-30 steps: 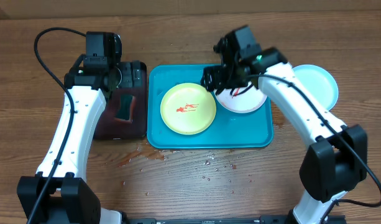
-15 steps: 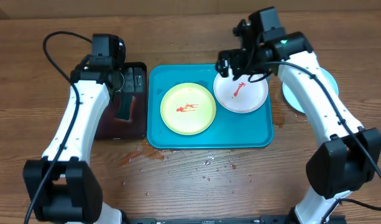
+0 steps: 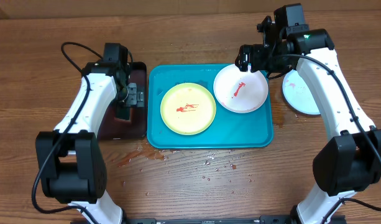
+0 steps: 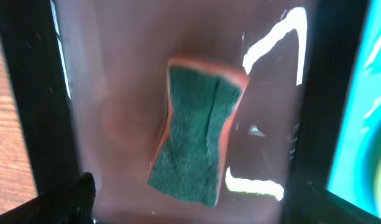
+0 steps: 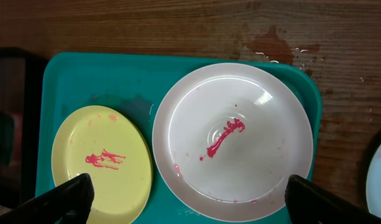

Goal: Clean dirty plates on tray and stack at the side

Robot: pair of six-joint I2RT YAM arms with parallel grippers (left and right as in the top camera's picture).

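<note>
On the turquoise tray [image 3: 209,140] lie a pale green plate [image 3: 188,109] and a white plate [image 3: 240,88], each smeared with red sauce. A light blue plate [image 3: 296,96] rests on the table right of the tray, partly under my right arm. My right gripper [image 3: 255,59] hangs open above the white plate's far edge. In the right wrist view its gripper [image 5: 187,202] spans the white plate [image 5: 234,140], beside the green plate [image 5: 100,162]. My left gripper [image 3: 132,93] is open over a green sponge [image 4: 196,137], holding nothing.
The sponge lies in a black tray [image 3: 112,127] with a dark reddish inside, left of the turquoise tray. Water drops [image 3: 209,163] and a reddish stain [image 3: 125,158] mark the wood in front of the trays. A wet patch [image 5: 274,43] shows behind the tray.
My right arm has swung right and back, uncovering the white plate and now crossing the blue one; its jaws opened wider. My left arm came down over the black tray.
</note>
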